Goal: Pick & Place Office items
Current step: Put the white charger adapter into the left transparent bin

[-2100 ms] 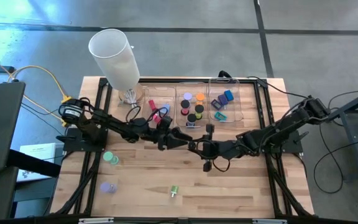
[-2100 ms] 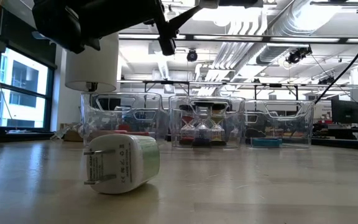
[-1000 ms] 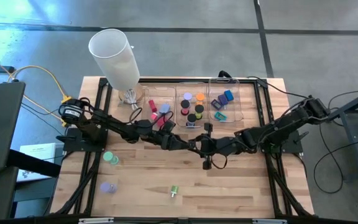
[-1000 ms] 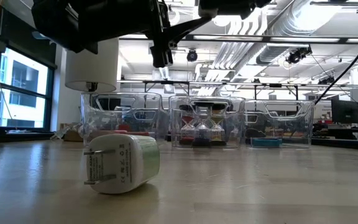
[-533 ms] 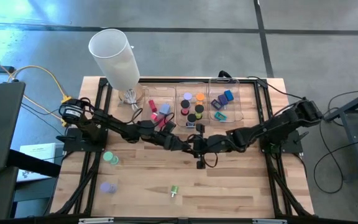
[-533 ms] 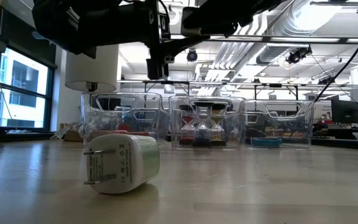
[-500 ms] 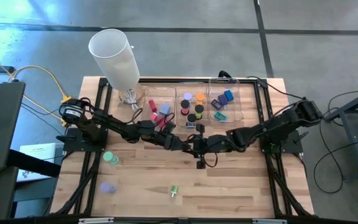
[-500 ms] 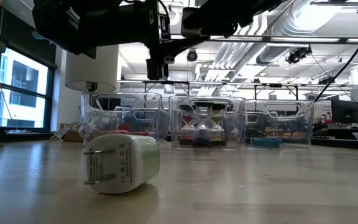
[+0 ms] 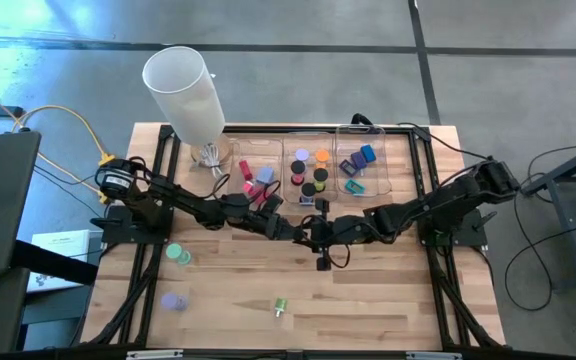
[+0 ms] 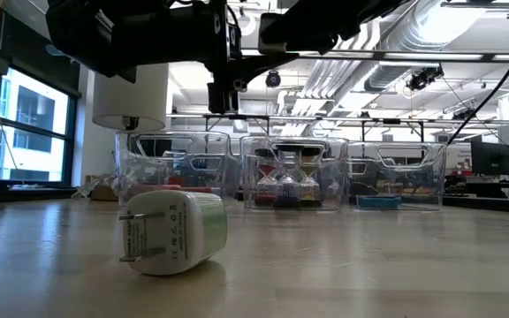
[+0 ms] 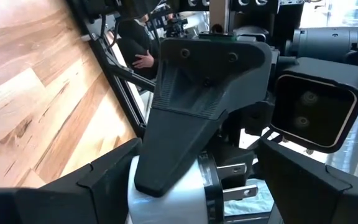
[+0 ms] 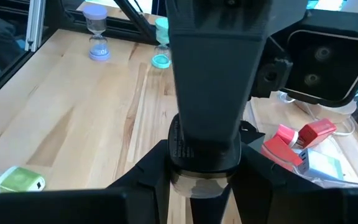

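The two grippers are meeting nose to nose just in front of the middle tray [image 9: 285, 170], with a white plug [image 11: 166, 199] between them. The right gripper [image 9: 324, 236] is pinching the plug's round body with narrow jaws. The left gripper [image 9: 301, 232] is standing wide open around it, and one finger is showing a gap, so it is not gripping yet. The plug's long axis is seemingly running across the line of both arms, prongs toward one finger of the left gripper. The left gripper is the one needing to close. A green piece [image 10: 170, 234] is lying well in front of the tray. Its print is too small to read.
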### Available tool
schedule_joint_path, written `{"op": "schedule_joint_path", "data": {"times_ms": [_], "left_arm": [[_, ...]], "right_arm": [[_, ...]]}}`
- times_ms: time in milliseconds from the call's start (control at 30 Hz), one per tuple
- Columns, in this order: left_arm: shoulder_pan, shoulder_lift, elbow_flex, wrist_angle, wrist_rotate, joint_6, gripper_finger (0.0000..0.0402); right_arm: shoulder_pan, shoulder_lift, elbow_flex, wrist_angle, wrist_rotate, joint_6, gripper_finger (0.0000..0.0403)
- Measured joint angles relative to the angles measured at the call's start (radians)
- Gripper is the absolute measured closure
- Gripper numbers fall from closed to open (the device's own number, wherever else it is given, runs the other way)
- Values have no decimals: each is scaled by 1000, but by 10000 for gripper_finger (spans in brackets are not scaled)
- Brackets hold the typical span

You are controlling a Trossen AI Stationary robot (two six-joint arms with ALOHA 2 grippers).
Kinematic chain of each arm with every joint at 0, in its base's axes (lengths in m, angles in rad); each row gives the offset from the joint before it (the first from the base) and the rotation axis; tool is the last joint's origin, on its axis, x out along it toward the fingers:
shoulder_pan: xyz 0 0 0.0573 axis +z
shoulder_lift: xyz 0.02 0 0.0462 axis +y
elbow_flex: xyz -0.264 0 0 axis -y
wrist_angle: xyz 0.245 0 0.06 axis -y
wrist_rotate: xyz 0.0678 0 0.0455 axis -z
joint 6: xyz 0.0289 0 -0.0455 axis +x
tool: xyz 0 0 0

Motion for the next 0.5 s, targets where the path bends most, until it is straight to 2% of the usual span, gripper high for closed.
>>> {"op": "schedule_joint_path", "data": {"times_ms": [267, 500], "left_arm": [[0, -1, 0, 4, -3, -74, 93], [0, -1, 0, 1, -22, -35, 93]], "right_arm": [[0, 0, 0, -8, 0, -13, 287], [0, 0, -1, -12, 0, -13, 287]]}}
